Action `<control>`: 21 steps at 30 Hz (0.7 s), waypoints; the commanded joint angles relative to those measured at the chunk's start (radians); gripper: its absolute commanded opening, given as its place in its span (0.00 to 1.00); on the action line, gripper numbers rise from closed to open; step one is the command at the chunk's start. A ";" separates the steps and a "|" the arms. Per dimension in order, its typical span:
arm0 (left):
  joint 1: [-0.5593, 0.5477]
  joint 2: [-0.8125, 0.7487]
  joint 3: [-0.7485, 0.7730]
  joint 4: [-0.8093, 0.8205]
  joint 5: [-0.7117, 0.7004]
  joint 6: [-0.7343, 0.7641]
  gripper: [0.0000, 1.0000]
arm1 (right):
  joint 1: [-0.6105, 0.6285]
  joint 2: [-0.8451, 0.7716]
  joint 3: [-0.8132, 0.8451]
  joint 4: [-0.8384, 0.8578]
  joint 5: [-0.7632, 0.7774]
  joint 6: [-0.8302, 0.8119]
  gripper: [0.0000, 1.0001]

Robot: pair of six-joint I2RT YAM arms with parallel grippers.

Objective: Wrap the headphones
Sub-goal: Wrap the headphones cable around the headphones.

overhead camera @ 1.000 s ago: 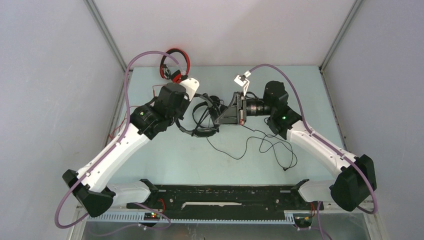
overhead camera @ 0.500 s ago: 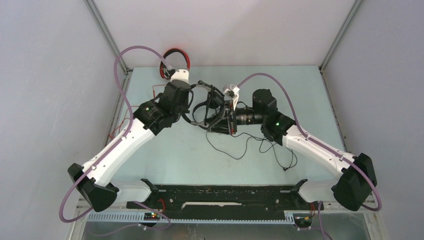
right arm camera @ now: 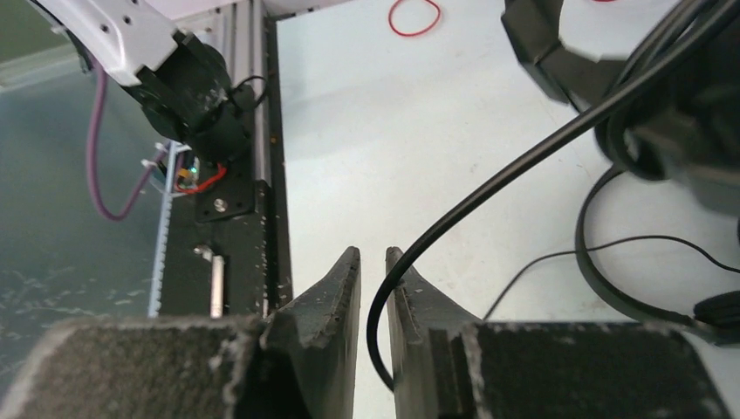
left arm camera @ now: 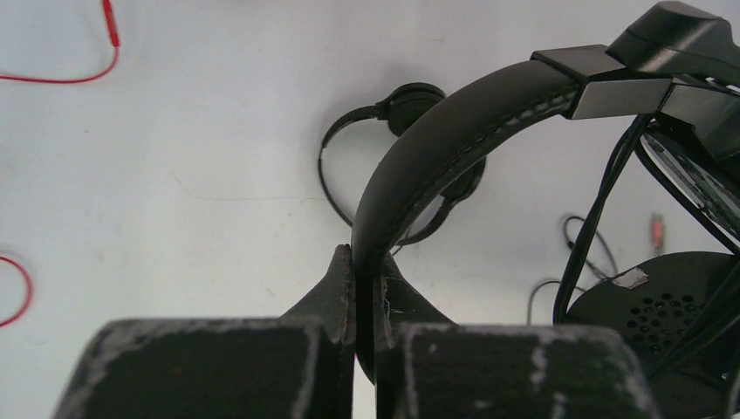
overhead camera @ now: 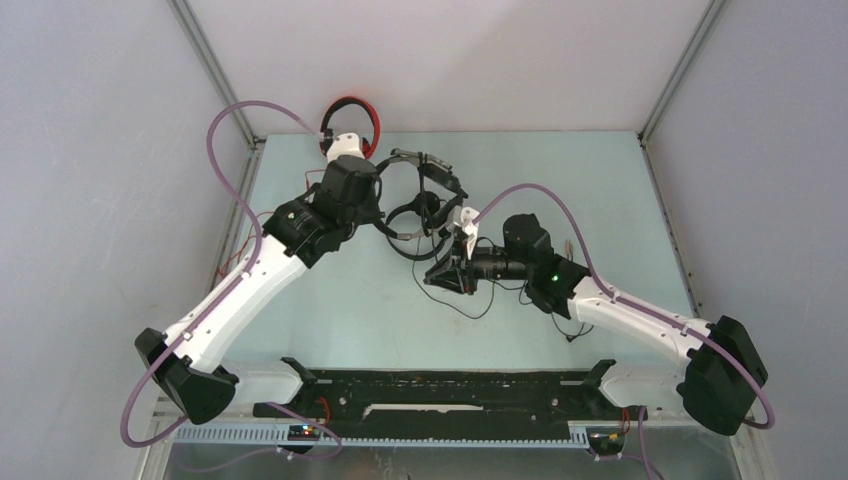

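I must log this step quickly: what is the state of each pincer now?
Left pincer: closed on a black headset's headband.
Right pincer: slightly open; a black cable runs through the gap, not clearly pinched.

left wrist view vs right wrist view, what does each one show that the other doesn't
Only the left wrist view: the left pincer shut on a black headset's headband, with a second black headset lying on the table beyond. Only the right wrist view: the right pincer, jaws slightly apart, a black cable running down into the gap, and the left arm's base at the table edge. Both: pale table, red cable.
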State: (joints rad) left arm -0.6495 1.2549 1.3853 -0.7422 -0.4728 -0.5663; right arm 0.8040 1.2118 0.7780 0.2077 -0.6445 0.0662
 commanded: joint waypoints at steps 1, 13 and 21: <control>0.023 -0.051 0.093 0.092 0.083 -0.110 0.00 | 0.005 -0.013 -0.033 0.099 0.036 -0.118 0.21; 0.060 -0.079 0.140 0.065 0.195 -0.111 0.00 | -0.034 0.056 -0.135 0.244 -0.002 -0.239 0.32; 0.097 -0.093 0.185 0.066 0.267 -0.112 0.00 | -0.090 0.145 -0.168 0.321 -0.036 -0.270 0.33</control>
State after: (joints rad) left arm -0.5735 1.2076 1.4734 -0.7448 -0.2699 -0.6399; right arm 0.7273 1.3155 0.6140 0.4301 -0.6640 -0.1555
